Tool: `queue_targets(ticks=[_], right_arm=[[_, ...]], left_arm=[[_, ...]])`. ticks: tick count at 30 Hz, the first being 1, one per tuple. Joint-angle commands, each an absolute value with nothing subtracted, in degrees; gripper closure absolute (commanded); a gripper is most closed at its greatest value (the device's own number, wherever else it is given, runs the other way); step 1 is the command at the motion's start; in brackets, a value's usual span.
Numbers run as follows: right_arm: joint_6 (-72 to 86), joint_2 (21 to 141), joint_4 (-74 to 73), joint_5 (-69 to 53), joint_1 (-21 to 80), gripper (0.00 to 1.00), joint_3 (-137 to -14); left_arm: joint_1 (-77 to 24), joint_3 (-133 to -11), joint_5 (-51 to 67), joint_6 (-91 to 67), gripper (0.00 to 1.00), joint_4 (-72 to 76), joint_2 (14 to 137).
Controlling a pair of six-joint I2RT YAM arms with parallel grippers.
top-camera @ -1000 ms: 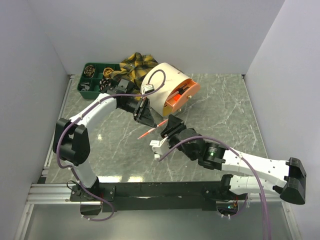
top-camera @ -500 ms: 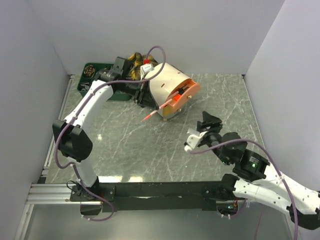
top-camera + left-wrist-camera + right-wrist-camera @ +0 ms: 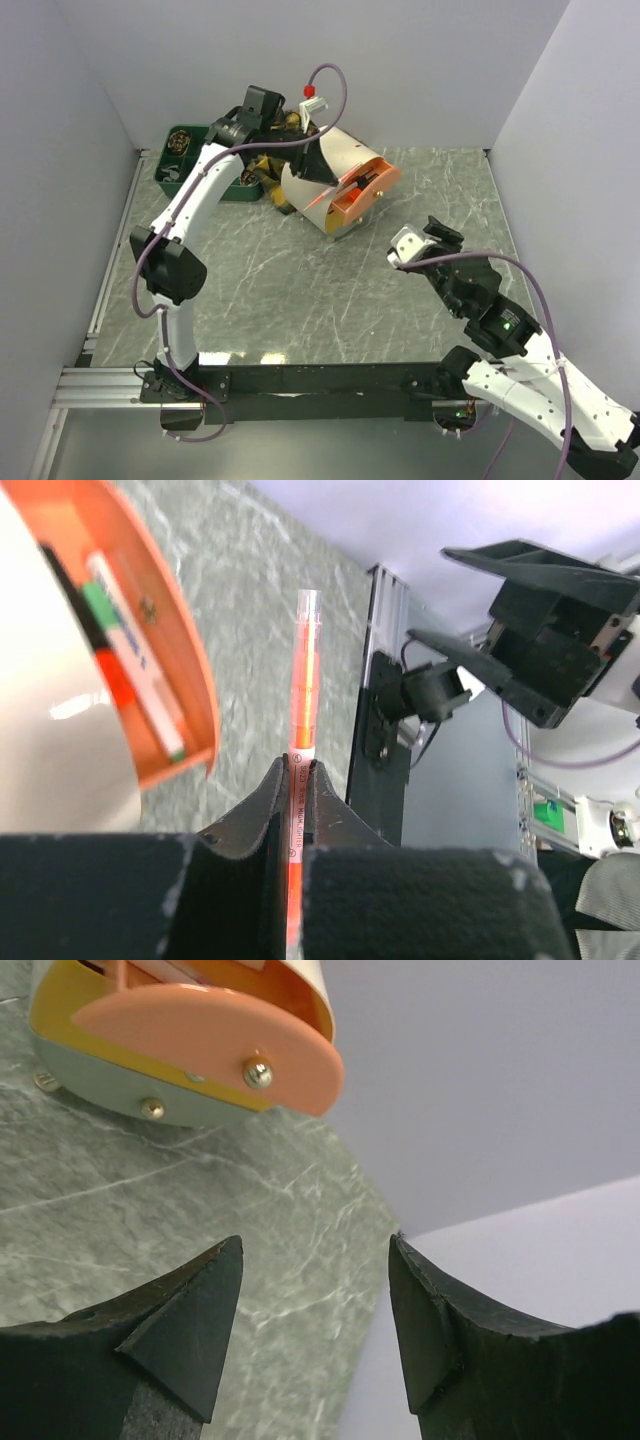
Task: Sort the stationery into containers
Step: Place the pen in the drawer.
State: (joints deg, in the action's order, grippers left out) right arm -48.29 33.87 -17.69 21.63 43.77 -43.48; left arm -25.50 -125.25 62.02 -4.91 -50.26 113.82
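**Orange pen pinched beside the drum's tray, right fingers wide apart**

From above: my left gripper [image 3: 318, 168] is up at the back of the marble table [image 3: 300, 290], held in the air above the cream drum [image 3: 335, 150]. The drum lies tipped over, and its orange tray [image 3: 362, 192] faces right and toward my bases. I can pick out the pen from up here, sticking out of my own gripper. The dark green tray [image 3: 185, 160] sits in the back left corner with small items in its compartments, too small for me to name. The plaid cloth [image 3: 267, 167] is bunched between it and the drum. My right gripper [image 3: 438, 232] hangs over bare table, well apart from the drum and to its right.

Left wrist view: here it is again! My fingers [image 3: 250, 815] are pinching an orange pen [image 3: 305, 680]. The barrel runs straight out from between them and its clear end points away from me. The pen hangs in the air just beside the orange tray's rim, not touching it. Inside the tray lie a white marker with a green band [image 3: 128, 640] and a darker pen beside it. Past the pen are the table and a metal rail [image 3: 372, 640] at its edge.

Right wrist view: my two black fingers [image 3: 195, 1325] are spread, with only table showing between them. Ahead and above, the drum's orange tray shows its flat end with one brass knob.
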Motion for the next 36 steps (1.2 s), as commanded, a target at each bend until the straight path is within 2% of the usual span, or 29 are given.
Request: queue_targets(ticks=[1,8,11,27,36], right_arm=[[-37.1,36.4,-16.6,16.5,38.2,0.33,-47.9],[-20.5,44.6,-21.2,6.3,28.0,0.33,-60.6],[-17.0,47.4,-22.2,6.2,25.8,0.33,-62.7],[-15.3,46.7,-21.5,4.3,23.6,0.34,-58.3],[-14.4,46.9,-20.7,4.2,23.0,0.34,-57.1]], left_arm=[[-26.9,-129.9,62.1,-11.9,0.99,-41.3,115.9],[-28.6,-131.3,61.4,-15.6,0.99,-36.8,120.3],[-28.9,-132.6,59.8,-14.9,0.99,-36.8,122.2],[-31.6,-138.2,52.3,-11.7,0.98,-35.3,127.7],[-33.0,-140.2,44.0,-11.6,0.96,-33.7,130.0]])
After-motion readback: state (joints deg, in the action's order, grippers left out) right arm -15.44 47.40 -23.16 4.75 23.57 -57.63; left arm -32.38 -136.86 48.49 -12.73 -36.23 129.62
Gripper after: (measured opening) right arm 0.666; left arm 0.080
